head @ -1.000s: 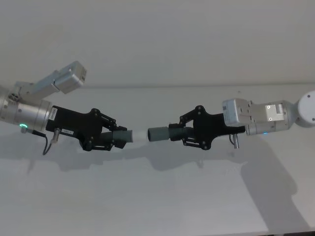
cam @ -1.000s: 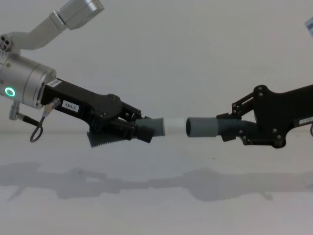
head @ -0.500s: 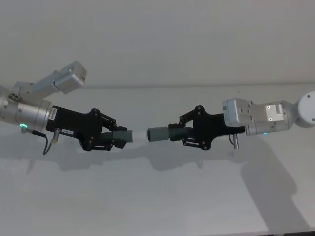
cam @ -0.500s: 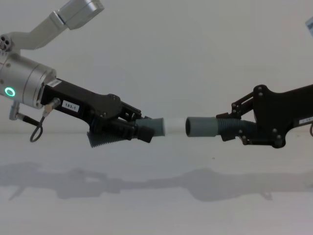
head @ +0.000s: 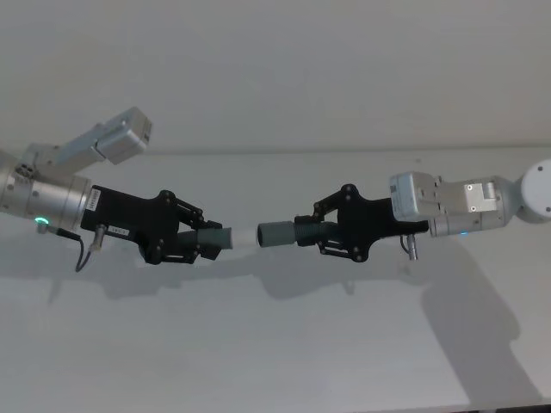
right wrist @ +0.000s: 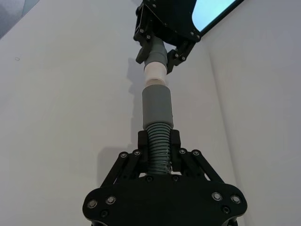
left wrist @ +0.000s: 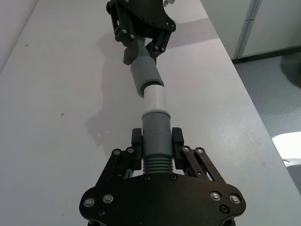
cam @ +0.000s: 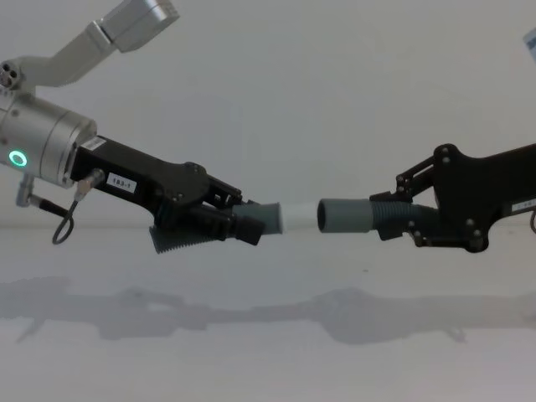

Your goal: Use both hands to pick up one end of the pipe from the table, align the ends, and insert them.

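Observation:
Both hands hold a pipe piece in the air above the white table (head: 258, 344). My left gripper (head: 202, 242) is shut on the smooth cuff of a grey piece (head: 218, 238), and its narrow white tip (head: 246, 237) points right. My right gripper (head: 324, 235) is shut on the ribbed part of the other piece (head: 277, 233), whose socket cuff faces left. In the chest view the white tip (cam: 299, 216) meets the mouth of the socket cuff (cam: 345, 215), almost in one line. The left wrist view shows the tip (left wrist: 154, 96) at the socket (left wrist: 143, 73).
The table's back edge (head: 284, 151) meets a plain wall behind the arms. In the left wrist view the table's side edge (left wrist: 244, 89) drops to grey floor. Shadows of both arms lie on the table below the pipes.
The white tip and the socket are placed much as before; the right gripper has hardly moved. The left arm has barely moved.

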Tool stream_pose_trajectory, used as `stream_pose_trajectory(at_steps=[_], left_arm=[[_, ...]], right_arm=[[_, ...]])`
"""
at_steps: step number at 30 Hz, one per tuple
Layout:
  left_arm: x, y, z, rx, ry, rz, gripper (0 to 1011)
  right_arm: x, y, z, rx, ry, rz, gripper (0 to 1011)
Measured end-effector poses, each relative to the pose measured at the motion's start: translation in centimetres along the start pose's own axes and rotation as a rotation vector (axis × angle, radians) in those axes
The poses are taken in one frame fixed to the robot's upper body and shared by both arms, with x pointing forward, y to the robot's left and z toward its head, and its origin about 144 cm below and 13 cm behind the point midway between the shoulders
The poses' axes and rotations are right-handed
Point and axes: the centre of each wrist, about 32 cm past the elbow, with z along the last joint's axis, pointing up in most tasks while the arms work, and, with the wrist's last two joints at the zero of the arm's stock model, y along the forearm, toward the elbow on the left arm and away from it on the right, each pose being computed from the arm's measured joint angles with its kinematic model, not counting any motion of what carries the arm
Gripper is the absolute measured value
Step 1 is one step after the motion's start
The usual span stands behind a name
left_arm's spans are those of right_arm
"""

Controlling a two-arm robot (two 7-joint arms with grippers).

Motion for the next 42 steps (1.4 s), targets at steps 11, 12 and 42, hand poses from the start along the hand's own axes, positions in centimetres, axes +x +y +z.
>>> stream_pose_trajectory(at_steps=[11, 12, 42], left_arm=[[0.12, -0.14, -0.16, 0.002, 0.013, 0.009, 331], [0.14, -0.16, -0.19, 0.002, 0.014, 0.01, 331], [-0.01, -0.09, -0.49, 0.001, 0.036, 0.013, 331]], right_arm=[[-0.01, -0.03, -0.01, 0.001, 0.001, -0.001, 234], [-0.02, -0.03, -0.02, 0.001, 0.001, -0.001, 234], [-0.06, 0.44, 0.01, 0.006, 0.008, 0.013, 232]])
